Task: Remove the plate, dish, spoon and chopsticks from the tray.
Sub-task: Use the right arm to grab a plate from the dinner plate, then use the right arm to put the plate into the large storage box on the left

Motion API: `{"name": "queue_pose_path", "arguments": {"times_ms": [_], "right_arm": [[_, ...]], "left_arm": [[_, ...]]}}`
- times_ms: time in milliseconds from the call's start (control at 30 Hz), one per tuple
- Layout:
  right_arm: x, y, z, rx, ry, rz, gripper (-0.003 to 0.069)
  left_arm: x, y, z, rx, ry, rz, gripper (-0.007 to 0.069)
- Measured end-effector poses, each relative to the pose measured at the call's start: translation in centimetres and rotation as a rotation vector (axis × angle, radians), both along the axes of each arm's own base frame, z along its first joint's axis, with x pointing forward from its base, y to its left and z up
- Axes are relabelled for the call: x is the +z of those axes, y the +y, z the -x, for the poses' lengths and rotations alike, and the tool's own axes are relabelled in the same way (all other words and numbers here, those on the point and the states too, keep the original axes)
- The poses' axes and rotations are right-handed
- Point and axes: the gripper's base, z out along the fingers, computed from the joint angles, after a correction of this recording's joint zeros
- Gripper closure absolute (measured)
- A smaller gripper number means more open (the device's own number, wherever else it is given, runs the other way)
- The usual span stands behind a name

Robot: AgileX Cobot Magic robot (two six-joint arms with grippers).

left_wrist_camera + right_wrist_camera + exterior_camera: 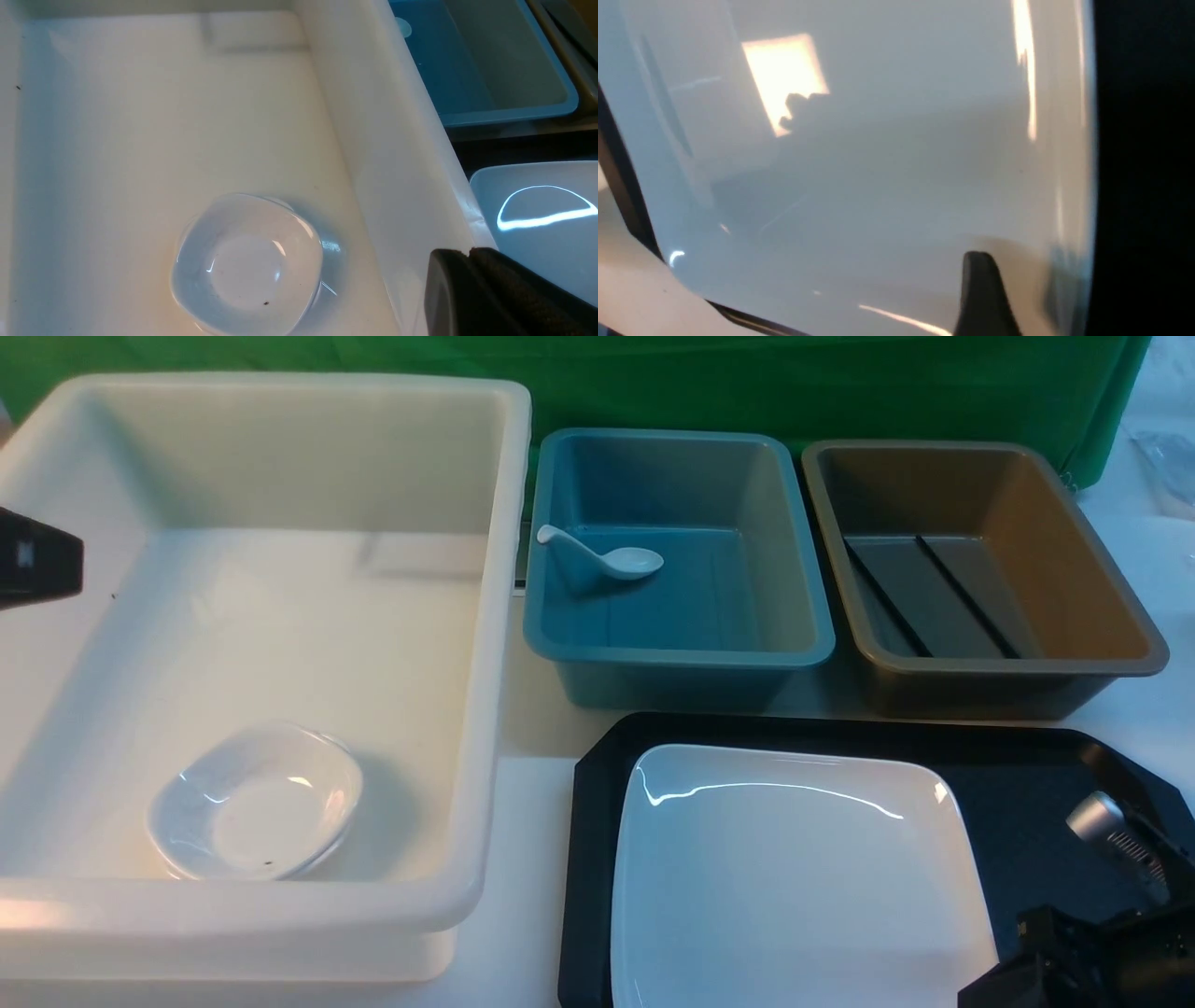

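The big white plate (pixel 794 877) lies on the black tray (pixel 1018 803), filling its left part. A small white dish (pixel 257 803) rests in the white tub (pixel 280 457). The spoon (pixel 607 560) lies in the blue tub (pixel 681 658), and the chopsticks (pixel 966 597) lie in the brown tub (pixel 1008 663). My right gripper (pixel 1064 261) is open at the plate's (pixel 878 163) right rim. One finger (pixel 980 289) hovers over the plate; the other is lost against the dark tray (pixel 1143 140). My left gripper (pixel 469 254) is shut and empty, high above the white tub's left side.
The three tubs stand in a row behind and to the left of the tray, with a green cloth behind them. My right arm (pixel 1102 952) covers the tray's near right corner. The left gripper (pixel 47 565) pokes in at the far left edge.
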Motion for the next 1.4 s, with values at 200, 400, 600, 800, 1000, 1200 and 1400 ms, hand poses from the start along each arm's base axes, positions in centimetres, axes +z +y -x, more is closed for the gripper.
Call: {"name": "queue_pose_path", "arguments": {"times_ms": [200,400,600,800,1000,1200,1400], "right_arm": [[-0.2,0.2,-0.3,0.015,-0.019,-0.031,0.0288],[-0.5,0.1,-0.4,0.047,-0.064,-0.008,0.0487],[-0.3,0.2,-0.6,0.063,-0.090,-0.026,0.0559],[1.2,0.5,-0.7,0.111,-0.157,-0.045,0.0580],[5.0,0.7,0.5,0.130,-0.326,-0.010,0.0606],[7.9,0.6,1.9,0.130,-0.469,0.066,0.0606],[9.7,0.5,2.3,0.104,-0.540,0.102,0.0606]], "left_arm": [[0.0,0.1,0.0,0.003,0.001,-0.010,0.0608],[-0.1,0.1,0.0,0.002,0.005,-0.010,0.0608],[-0.1,0.1,0.0,0.002,0.006,-0.011,0.0608],[-0.1,0.1,0.0,0.001,0.010,-0.011,0.0608],[-0.1,0.1,-0.1,0.003,0.011,-0.017,0.0608],[0.0,0.2,-0.2,0.011,-0.009,-0.020,0.0608],[0.0,0.2,-0.3,0.015,-0.019,-0.021,0.0608]]}}
